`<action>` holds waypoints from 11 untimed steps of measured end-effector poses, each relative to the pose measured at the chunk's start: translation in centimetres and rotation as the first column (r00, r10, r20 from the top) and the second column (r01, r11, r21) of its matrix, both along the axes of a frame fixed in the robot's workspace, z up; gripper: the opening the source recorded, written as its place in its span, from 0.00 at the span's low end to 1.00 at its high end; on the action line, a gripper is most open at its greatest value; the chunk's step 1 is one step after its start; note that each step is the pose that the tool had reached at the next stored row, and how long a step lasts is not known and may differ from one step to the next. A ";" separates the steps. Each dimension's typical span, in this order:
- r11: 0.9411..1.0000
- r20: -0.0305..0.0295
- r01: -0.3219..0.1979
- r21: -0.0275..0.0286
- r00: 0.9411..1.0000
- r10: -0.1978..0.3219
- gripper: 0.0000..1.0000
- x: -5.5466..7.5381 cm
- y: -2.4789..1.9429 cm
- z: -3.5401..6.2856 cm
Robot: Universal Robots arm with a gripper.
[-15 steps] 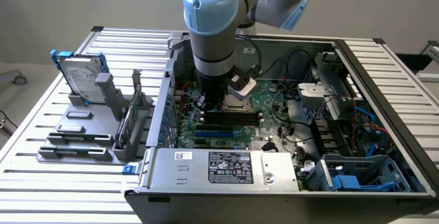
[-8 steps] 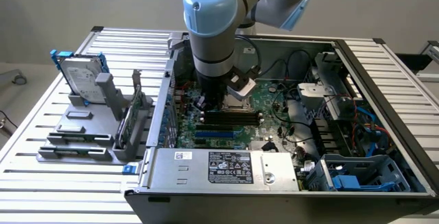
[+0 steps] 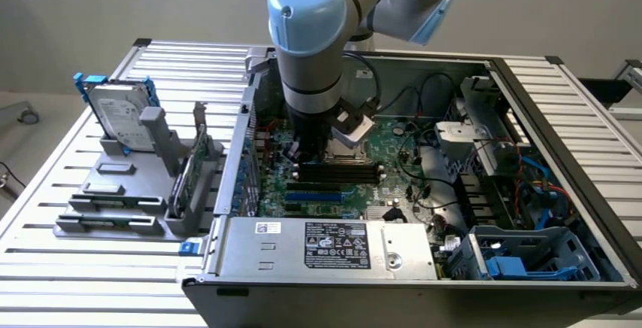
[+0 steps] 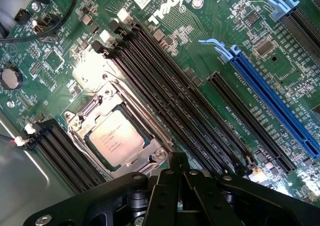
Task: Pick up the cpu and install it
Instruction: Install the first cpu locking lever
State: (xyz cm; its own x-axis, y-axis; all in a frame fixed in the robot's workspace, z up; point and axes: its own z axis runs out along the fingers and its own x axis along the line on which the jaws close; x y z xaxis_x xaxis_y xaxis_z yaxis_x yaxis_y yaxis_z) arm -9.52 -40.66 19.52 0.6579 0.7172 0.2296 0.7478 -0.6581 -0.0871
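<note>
While the arm reached down into the open computer case, the cpu lay seated flat inside the metal socket on the green motherboard, beside the black memory slots. The tool hung just above the board with its fingers pinched together, gripping nothing.

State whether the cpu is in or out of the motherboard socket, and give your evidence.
In. The cpu lies flat inside the metal socket frame, its printed silver top facing up.
</note>
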 end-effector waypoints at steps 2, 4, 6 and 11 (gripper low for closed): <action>1.000 0.000 0.000 0.000 1.000 0.000 0.11 0.0 0.01 -0.07; 1.000 0.000 0.000 0.000 1.000 0.000 0.11 0.0 0.03 -0.13; 1.000 0.000 0.000 0.000 1.000 0.000 0.11 0.0 0.05 -0.18; 1.000 0.000 0.001 0.000 1.000 -0.001 0.11 -0.1 0.09 -0.22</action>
State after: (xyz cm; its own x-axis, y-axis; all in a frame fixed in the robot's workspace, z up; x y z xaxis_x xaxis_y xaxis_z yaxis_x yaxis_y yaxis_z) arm -9.58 -40.57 19.30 0.6584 0.7168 0.2296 0.7474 -0.6586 -0.0871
